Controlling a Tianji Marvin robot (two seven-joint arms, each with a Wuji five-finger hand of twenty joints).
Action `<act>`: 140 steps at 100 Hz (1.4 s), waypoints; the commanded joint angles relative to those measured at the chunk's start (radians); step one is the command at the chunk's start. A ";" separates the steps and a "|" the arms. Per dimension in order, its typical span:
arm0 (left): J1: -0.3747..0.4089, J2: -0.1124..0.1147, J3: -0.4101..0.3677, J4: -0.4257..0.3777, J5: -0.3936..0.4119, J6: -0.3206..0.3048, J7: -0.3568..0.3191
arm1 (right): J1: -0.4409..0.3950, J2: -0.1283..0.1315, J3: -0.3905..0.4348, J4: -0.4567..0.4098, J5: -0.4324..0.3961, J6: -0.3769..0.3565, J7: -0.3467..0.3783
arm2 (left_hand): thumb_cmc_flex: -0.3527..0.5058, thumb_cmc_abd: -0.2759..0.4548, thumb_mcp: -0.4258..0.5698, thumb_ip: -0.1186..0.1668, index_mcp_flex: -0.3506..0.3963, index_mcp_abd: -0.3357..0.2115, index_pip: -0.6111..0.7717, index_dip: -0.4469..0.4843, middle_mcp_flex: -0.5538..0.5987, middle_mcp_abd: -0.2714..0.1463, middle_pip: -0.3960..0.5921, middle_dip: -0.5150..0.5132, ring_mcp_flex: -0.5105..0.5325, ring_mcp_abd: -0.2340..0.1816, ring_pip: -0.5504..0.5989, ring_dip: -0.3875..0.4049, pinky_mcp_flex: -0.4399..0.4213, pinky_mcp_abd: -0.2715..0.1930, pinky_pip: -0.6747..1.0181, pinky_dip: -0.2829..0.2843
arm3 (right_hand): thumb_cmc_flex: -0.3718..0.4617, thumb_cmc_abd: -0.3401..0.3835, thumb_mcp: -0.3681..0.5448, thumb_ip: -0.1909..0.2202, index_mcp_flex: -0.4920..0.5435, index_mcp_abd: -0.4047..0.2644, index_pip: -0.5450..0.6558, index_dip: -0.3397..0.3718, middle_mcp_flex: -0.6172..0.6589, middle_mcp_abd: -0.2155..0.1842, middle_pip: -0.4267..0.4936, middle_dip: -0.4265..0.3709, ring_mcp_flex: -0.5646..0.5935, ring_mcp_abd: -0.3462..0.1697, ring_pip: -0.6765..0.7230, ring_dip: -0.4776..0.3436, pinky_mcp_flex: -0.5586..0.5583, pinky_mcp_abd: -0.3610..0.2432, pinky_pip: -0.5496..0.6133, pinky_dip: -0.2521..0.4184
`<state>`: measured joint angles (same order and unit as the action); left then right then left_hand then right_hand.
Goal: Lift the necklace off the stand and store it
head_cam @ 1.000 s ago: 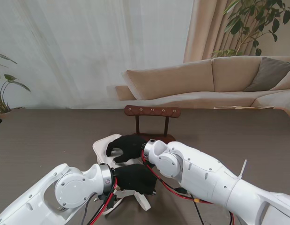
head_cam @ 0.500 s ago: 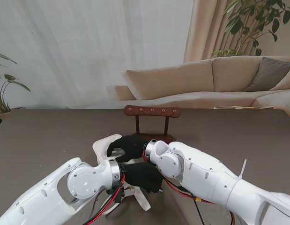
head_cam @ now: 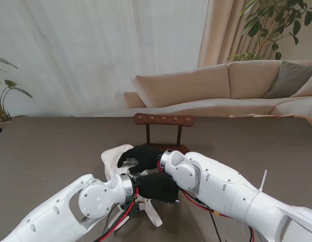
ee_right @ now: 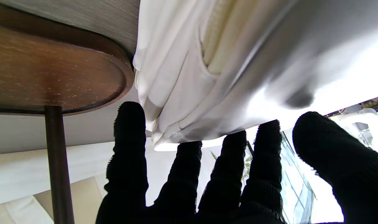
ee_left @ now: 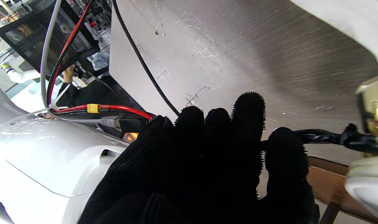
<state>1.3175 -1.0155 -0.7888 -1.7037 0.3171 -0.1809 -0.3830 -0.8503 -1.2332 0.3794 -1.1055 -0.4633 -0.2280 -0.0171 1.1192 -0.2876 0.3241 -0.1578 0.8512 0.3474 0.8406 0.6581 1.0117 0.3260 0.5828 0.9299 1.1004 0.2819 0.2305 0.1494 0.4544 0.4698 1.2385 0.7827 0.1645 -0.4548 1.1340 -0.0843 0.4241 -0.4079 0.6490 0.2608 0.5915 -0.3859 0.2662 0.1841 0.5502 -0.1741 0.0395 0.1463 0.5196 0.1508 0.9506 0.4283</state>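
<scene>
On the white pouch, right hand rests, spread

Stand camera looks down; wrist cameras, close, share the white pouch.

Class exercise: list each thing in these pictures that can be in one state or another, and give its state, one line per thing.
Wooden stand: upright, nothing visibly hanging from its bar.
White pouch: creased.
Black cord: pinched between the left hand's fingertips.
Left hand: fingers closed on the cord.
Right hand: fingers spread, resting on the pouch, holding nothing.
</scene>
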 commanded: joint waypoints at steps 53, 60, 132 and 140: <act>0.036 -0.075 -0.030 0.059 0.109 -0.063 0.216 | -0.081 -0.029 -0.049 0.008 0.022 -0.021 0.071 | -0.038 -0.067 0.160 0.013 0.033 -0.111 -0.029 -0.078 0.037 -0.052 -0.173 -0.072 -0.058 -0.057 -0.048 -0.007 -0.171 -0.218 -0.128 -0.207 | 0.001 0.021 0.042 -0.019 0.061 0.226 0.091 0.024 0.095 0.246 0.127 0.065 0.163 0.180 0.260 0.081 -0.279 -0.024 0.002 -0.004; 0.037 -0.075 -0.032 0.060 0.125 -0.069 0.222 | -0.081 -0.028 -0.048 0.009 0.024 -0.020 0.073 | -0.049 -0.076 0.164 0.015 0.028 -0.115 -0.056 -0.098 0.020 -0.045 -0.202 -0.100 -0.087 -0.055 -0.061 -0.011 -0.204 -0.193 -0.126 -0.209 | 0.001 0.022 0.041 -0.020 0.059 0.227 0.091 0.024 0.093 0.246 0.127 0.065 0.162 0.182 0.260 0.081 -0.278 -0.022 0.002 -0.004; 0.194 0.017 -0.271 -0.231 0.383 -0.047 -0.095 | -0.082 -0.023 -0.041 0.009 0.032 -0.023 0.082 | -0.583 -0.202 0.372 0.035 -0.107 -0.076 -0.626 -0.287 -0.260 -0.054 -0.432 -0.511 -0.500 -0.068 -0.183 -0.053 -0.407 -0.197 -0.419 -0.185 | -0.005 -0.004 -0.007 -0.024 0.014 0.192 0.078 0.020 0.049 0.279 0.126 0.065 0.143 0.273 0.236 0.084 -0.304 0.014 -0.025 -0.003; 0.202 0.023 -0.287 -0.248 0.387 -0.038 -0.131 | -0.083 -0.021 -0.039 0.008 0.033 -0.023 0.084 | -0.595 -0.210 0.355 0.034 -0.110 -0.072 -0.631 -0.291 -0.267 -0.053 -0.439 -0.523 -0.514 -0.063 -0.185 -0.054 -0.408 -0.196 -0.444 -0.186 | -0.005 -0.004 -0.008 -0.023 0.014 0.193 0.078 0.020 0.047 0.279 0.126 0.065 0.144 0.274 0.235 0.086 -0.304 0.016 -0.027 -0.003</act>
<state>1.5289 -1.0045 -1.0517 -1.9385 0.7024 -0.2364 -0.4991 -0.8655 -1.2538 0.3889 -1.1212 -0.4193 -0.2431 0.0010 0.5691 -0.4501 0.7078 -0.1365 0.7427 0.2586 0.2197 0.3815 0.7847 0.1726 0.1778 0.4249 0.6786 0.1086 0.1184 0.1117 0.0742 0.2633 0.8417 0.5983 0.1645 -0.4551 1.1338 -0.0843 0.4263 -0.2090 0.7191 0.2756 0.5790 -0.1992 0.2783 0.2166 0.5366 0.0346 0.0250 0.1574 0.5083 0.2275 0.9503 0.4291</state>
